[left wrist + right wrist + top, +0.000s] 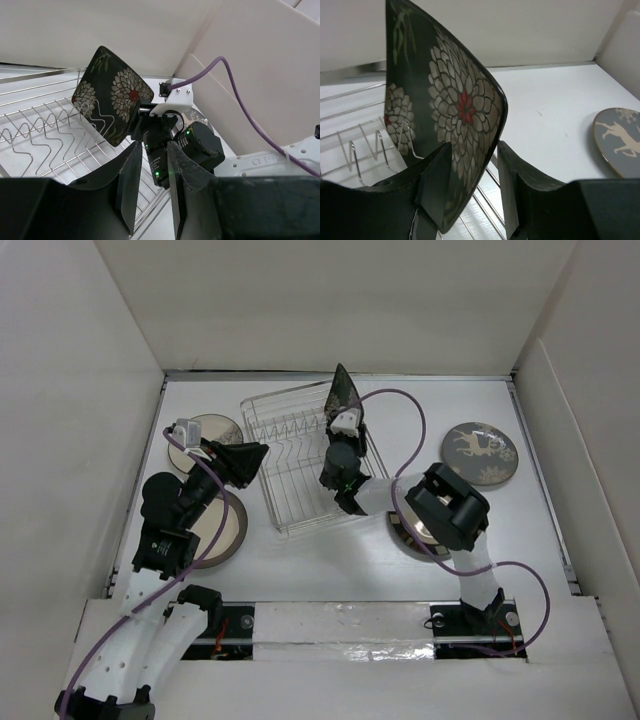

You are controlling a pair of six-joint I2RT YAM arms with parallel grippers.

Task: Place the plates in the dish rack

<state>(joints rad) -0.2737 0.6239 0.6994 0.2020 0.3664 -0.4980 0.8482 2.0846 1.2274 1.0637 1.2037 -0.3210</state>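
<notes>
My right gripper [346,420] [474,150] is part open around the square dark floral plate [343,392] [455,100]. The plate stands upright and tilted in the far right part of the silver wire dish rack [290,490] [365,145]. In the left wrist view the plate's [112,95] lower edge reaches down among the rack's dividers [40,115]. My left gripper [258,455] [152,150] is open and empty at the rack's left side, pointing at the right gripper. A grey round plate [480,452] [620,140] with a deer pattern lies flat on the table at the right.
A round plate [205,432] lies left of the rack, partly under my left arm. Another [222,535] lies below it under the left arm. A third [410,532] lies beneath my right arm's elbow. White walls enclose the table on three sides.
</notes>
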